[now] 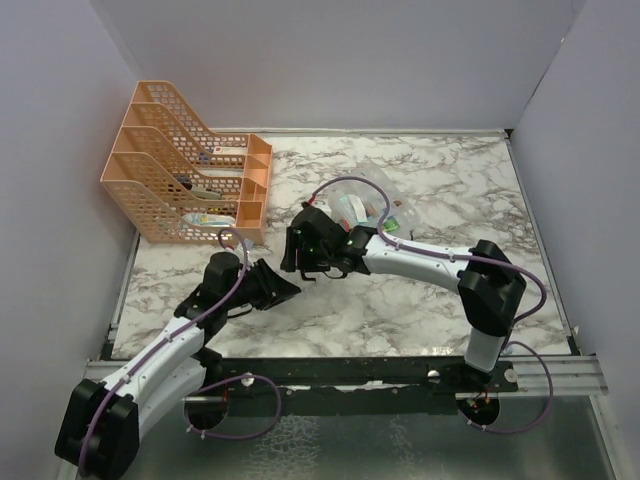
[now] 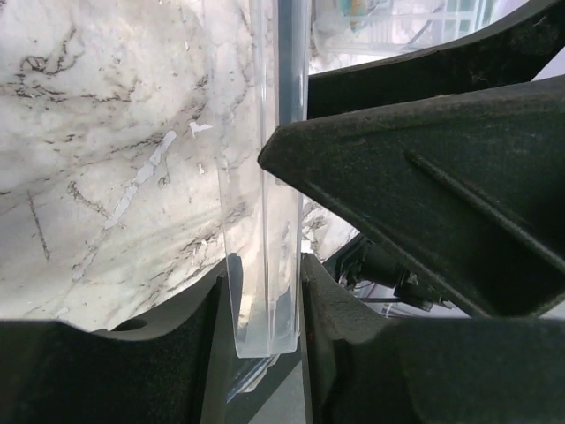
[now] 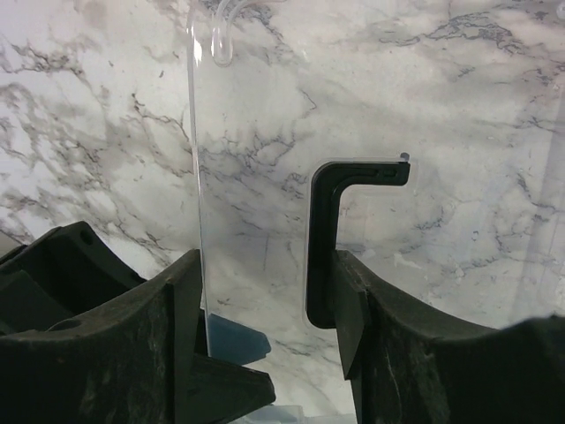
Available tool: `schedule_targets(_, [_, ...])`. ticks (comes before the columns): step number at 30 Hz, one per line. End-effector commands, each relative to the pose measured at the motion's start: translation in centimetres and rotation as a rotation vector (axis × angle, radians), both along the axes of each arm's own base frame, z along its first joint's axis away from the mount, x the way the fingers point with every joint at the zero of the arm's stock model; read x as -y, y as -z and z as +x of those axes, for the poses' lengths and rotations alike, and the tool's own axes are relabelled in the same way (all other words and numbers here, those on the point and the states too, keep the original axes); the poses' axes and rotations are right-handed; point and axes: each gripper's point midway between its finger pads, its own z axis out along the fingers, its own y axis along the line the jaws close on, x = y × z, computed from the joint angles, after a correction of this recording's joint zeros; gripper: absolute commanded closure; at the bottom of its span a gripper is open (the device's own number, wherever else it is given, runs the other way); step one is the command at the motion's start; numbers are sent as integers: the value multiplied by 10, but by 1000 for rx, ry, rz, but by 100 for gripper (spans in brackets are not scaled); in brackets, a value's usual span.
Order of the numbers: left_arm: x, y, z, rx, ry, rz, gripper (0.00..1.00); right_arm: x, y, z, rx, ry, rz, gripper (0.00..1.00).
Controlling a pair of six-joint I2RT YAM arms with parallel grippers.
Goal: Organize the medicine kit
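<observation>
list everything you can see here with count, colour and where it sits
medicine kit box: 1, clear, open, back centre of table
small packs: several, white and green, inside the box, too small to name
clear lid: 1, see-through, off the box, between both grippers
handle: 1, black, on the lid
file rack: 1, orange mesh, back left corner
rack items: a few, mixed colours, in the rack's slots
table: 1, white-grey marble
left gripper: 1, black, closed on the lid's edge
right gripper: 1, black, open at the lid's handle
</observation>
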Motion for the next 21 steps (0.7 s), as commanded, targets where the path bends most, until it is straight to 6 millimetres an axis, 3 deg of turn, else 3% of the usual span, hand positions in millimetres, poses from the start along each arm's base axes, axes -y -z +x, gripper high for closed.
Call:
schedule_targets(1, [-1,-17,14,81,-38,-11,71,-1,-26,-3,-25,6,96,33])
schedule_targets(5, [-3,-27,20,111,-45,16,76,4,-56,-4,14,-14,146,25])
schedule_targets(12, [-10,-67,29,221,-69,51,77,32,-120,-17,128,-35,264,24])
schedule_targets(18, [-19,-140,42,406,-154,17,77,87,-181,-31,279,50,380,25])
schedule_targets(21, [-21,-177,51,490,-195,-23,78,111,-198,-33,325,108,406,25])
